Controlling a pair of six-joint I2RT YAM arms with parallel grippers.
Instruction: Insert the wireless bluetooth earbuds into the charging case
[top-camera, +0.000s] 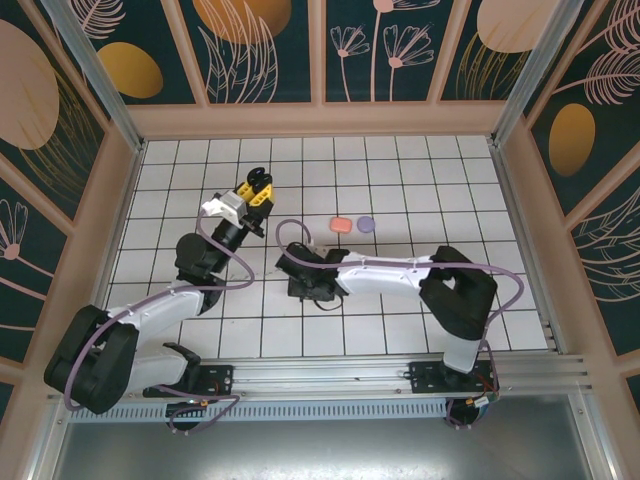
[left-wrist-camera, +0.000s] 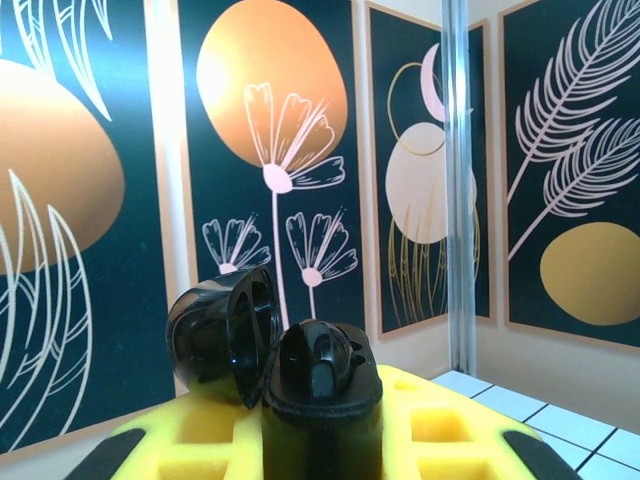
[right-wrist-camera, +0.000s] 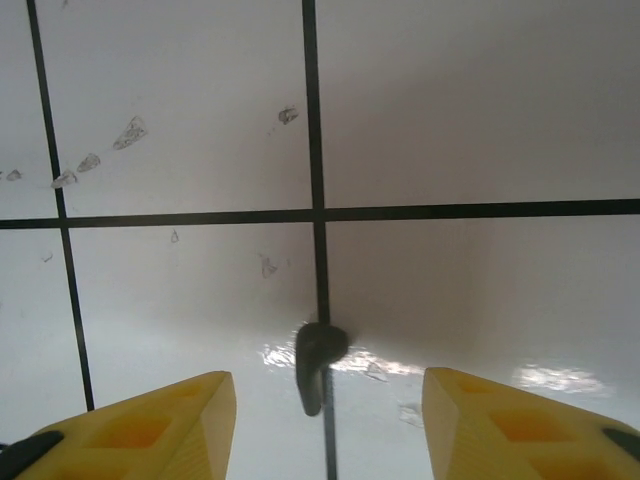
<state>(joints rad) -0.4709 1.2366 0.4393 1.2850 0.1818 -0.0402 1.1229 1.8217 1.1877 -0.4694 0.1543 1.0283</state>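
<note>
1. From the top camera I get the layout. The left fingers (top-camera: 257, 187) are out over the far-left part of the white tiled bench (top-camera: 430, 180). The right fingers (top-camera: 308, 285) point down at the bench near its middle. A pink case (top-camera: 341, 224) and a lavender case (top-camera: 366, 225) lie just beside each other, a little beyond the right fingers.
2. The left wrist camera gives me what the top camera blurs. The left fingers are clamped on a black charging case (left-wrist-camera: 320, 410), held upright, with its lid (left-wrist-camera: 215, 345) swung open to the left.
3. The right wrist camera looks down on a black earbud (right-wrist-camera: 318, 360) lying on a grid line of the bench. It sits in the gap between the two yellow fingers, which stand apart. Neither touches it, so they hold nothing.
4. There is a dark shape in the black case's well, and I cannot tell whether it is a seated earbud. From above, the right wrist covers the black earbud. The pink and lavender cases are too small for me to read their lids. Both wrist views cut the fingers off at the bottom edge.
5. The left arm is folded at the elbow with its wrist raised, and its camera faces the patterned wall panels (left-wrist-camera: 90, 200). The right arm reaches leftward across the bench with its forearm low and its wrist bent down.
</note>
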